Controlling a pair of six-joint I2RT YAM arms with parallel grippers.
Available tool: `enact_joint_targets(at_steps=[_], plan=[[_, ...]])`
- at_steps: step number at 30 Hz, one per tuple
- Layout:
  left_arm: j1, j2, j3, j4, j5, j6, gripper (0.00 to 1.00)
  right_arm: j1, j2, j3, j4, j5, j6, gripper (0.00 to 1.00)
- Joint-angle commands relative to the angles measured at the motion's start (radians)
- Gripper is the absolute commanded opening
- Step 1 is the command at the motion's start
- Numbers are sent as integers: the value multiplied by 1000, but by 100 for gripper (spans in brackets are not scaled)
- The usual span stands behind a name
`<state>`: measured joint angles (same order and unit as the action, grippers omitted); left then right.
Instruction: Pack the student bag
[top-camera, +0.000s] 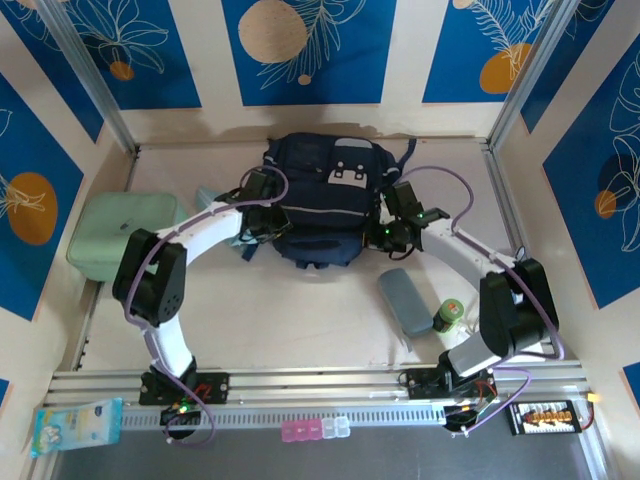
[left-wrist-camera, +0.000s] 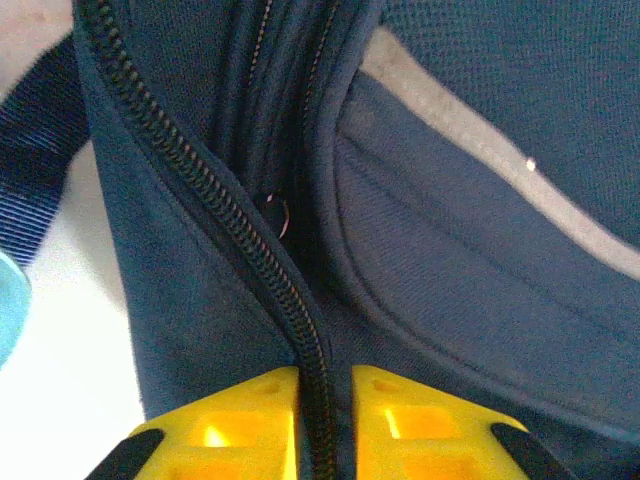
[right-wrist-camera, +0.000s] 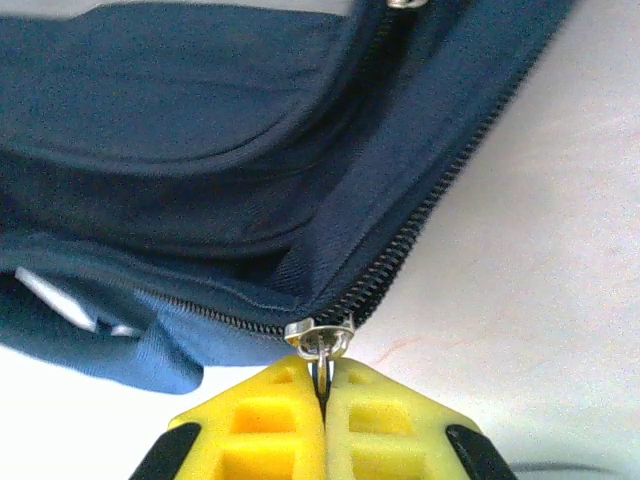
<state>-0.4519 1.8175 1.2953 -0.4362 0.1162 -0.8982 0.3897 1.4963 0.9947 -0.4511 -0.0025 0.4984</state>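
Note:
The student bag (top-camera: 318, 205), dark navy with a grey trim line and white patches, lies at the back middle of the table. My left gripper (top-camera: 258, 228) is at the bag's left side. In the left wrist view its yellow fingers (left-wrist-camera: 240, 420) stand slightly apart, with the bag's black zipper edge (left-wrist-camera: 250, 240) running between them; the left gripper (left-wrist-camera: 325, 390) is open. My right gripper (top-camera: 382, 238) is at the bag's right side. In the right wrist view the right gripper (right-wrist-camera: 323, 378) is shut on the metal zipper pull (right-wrist-camera: 320, 340), with the zipper partly undone behind it.
A mint-green case (top-camera: 115, 238) lies at the left. A grey-blue pouch (top-camera: 405, 300) and a small green-lidded jar (top-camera: 450, 316) sit near the right arm. A wipes pack (top-camera: 75, 425) and a pink-and-white box (top-camera: 315, 430) lie beyond the front rail.

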Motion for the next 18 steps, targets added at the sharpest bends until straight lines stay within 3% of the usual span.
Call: enact_joint_targets(at_steps=[1,6,9,14,18], plan=[[11,26,84,-78,-98,98,31,42,-60,-44,79,-180,9,0],[11,-37,106,-170,-234,126,55,115,-13,-20,144,-203,38,0],[9,-137,32,-141,-250,90,62,143,48,28,171,-189,48,0],[-18,-236,-114,-24,-110,-65,66,170,141,110,213,-224,63,0],[-61,-209,-173,73,3,-197,67,212,175,134,214,-225,48,0]])
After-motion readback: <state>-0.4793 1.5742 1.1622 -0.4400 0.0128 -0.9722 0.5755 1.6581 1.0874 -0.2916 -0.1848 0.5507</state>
